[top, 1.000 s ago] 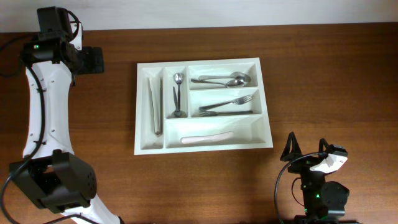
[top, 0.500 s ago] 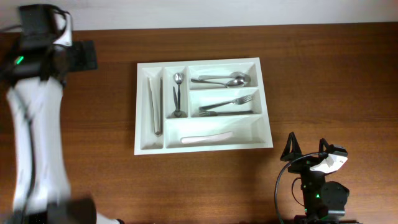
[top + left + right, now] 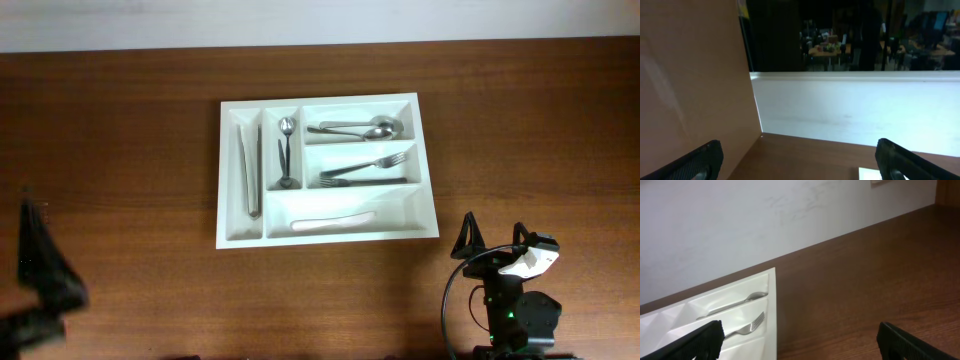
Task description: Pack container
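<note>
The container [image 3: 228, 180], a white five-compartment tray, lies at the table's middle. It holds metal tongs [image 3: 248, 170], a spoon [image 3: 286, 128], more spoons [image 3: 357, 128], forks [image 3: 365, 168] and a white utensil [image 3: 332, 221]. My right gripper [image 3: 493, 240] stands open near the front edge, just right of the container's front right corner; its wrist view shows the container's rim [image 3: 772, 311] and a fork [image 3: 747, 328]. My left arm [image 3: 42, 268] is a dark blur at the front left. The left gripper [image 3: 800, 167] is open, empty and well clear of the container.
A white wall [image 3: 855, 112] runs along the table's far edge, with a wooden panel [image 3: 690, 75] at the left in the left wrist view. Bare brown tabletop [image 3: 530, 130] surrounds the container.
My left arm has swept from the table's back left corner down to the front left and is blurred by motion. The right arm and the cutlery have not moved.
</note>
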`<state>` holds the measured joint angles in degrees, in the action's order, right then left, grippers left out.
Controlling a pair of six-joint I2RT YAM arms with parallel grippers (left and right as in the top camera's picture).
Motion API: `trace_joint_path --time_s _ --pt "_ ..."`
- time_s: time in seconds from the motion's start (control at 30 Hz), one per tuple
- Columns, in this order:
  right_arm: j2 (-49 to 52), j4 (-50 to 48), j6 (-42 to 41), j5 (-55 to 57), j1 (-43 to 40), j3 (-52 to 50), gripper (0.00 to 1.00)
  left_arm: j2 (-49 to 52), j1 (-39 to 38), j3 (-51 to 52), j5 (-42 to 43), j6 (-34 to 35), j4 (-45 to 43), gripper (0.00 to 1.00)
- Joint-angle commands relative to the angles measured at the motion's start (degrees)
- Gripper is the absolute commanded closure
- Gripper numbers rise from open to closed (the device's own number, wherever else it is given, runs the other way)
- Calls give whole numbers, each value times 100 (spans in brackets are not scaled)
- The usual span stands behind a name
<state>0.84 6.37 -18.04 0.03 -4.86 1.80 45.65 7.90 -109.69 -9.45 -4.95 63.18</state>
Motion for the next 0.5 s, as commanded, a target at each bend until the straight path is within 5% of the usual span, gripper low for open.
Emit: trace_joint_path --time_s 0.0,0.2,0.47 --pt "-63 -17 -48 66 31 -63 1 -396 -2 614 337 -107 52 1" --pt "-63 -17 -48 68 31 -63 1 -1445 0 2695 1362 -70 -562 1" --pt "-63 -15 -48 68 31 -63 2 -2634 4 6426 1722 332 -3069 1"
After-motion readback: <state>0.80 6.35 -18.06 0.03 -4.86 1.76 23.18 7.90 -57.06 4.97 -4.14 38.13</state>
